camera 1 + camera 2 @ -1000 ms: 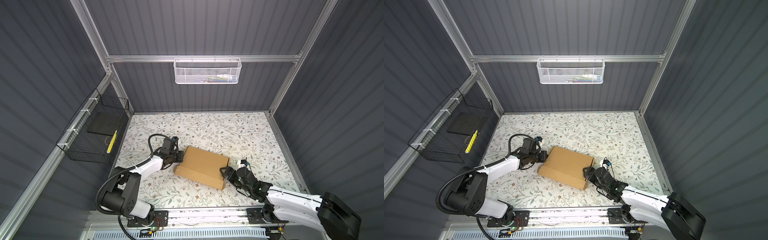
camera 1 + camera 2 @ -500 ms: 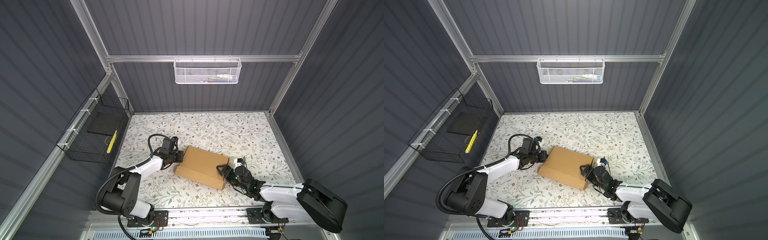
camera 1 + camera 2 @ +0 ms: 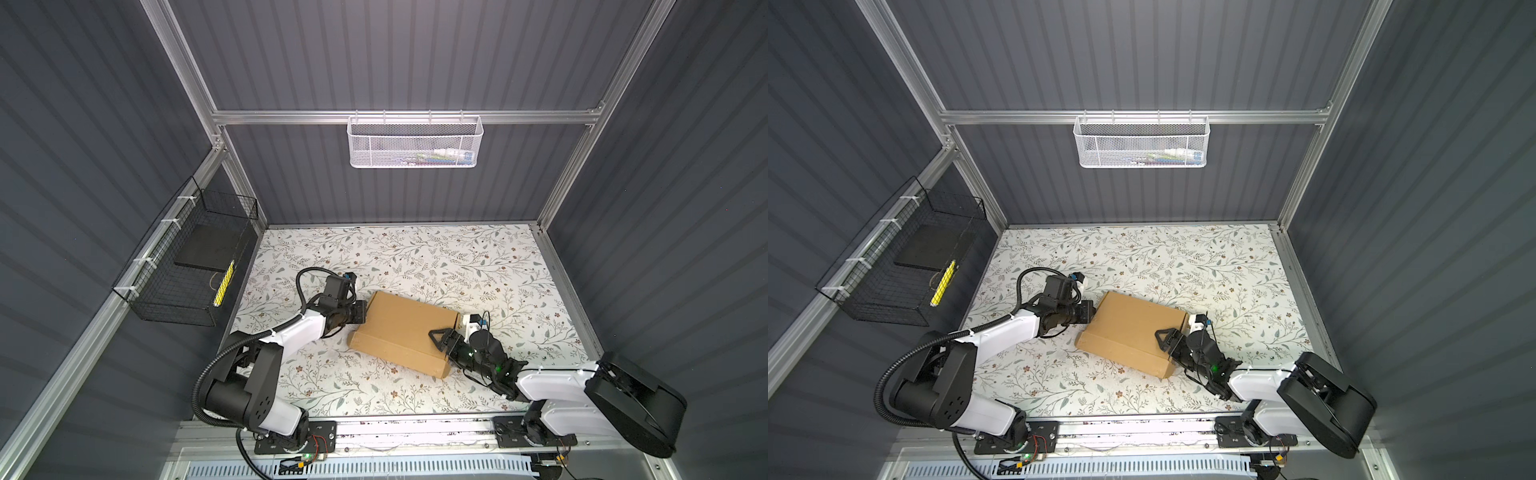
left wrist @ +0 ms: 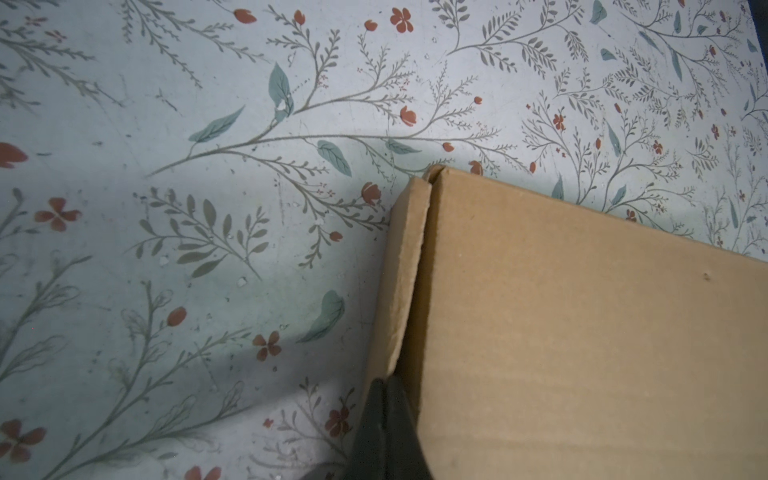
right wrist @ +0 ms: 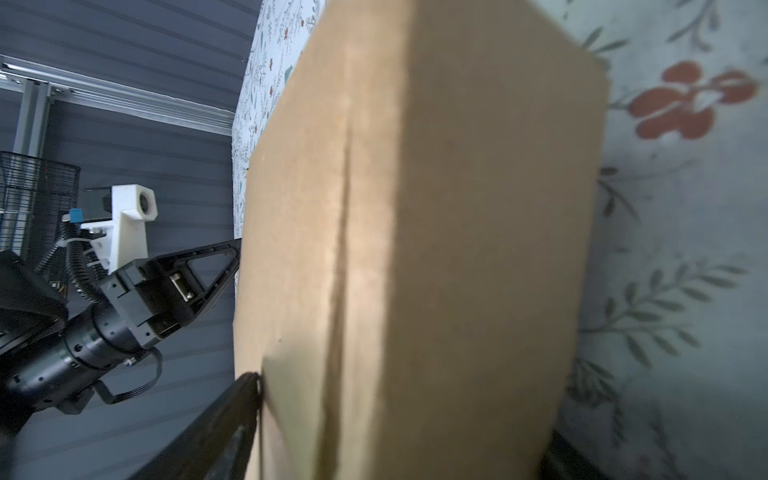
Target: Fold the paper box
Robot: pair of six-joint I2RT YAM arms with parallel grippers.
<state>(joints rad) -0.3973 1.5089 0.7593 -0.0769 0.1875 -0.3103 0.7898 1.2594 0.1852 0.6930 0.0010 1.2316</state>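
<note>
Pressing the left claw (image 3: 360,318), pinched fully shut, against the 9 o'clock edge of the paper box (image 3: 405,332). Poking its fingertips (image 4: 376,419) right where the side wall (image 4: 401,266) is meeting the lid (image 4: 582,332), probably pushing that wall in and stopping the box from sliding away. Reaching the right claw (image 3: 444,344) around the 3 o'clock end, jaws spread wide, 1 finger lying on the lid and 1 down by the bottom, likely getting ready to squash the lid flat. Squeezing the box or only touching it? Cannot tell. Finding the box sitting closed, lid up, near the middle of the flowery table (image 3: 457,266), and looking almost done.
</note>
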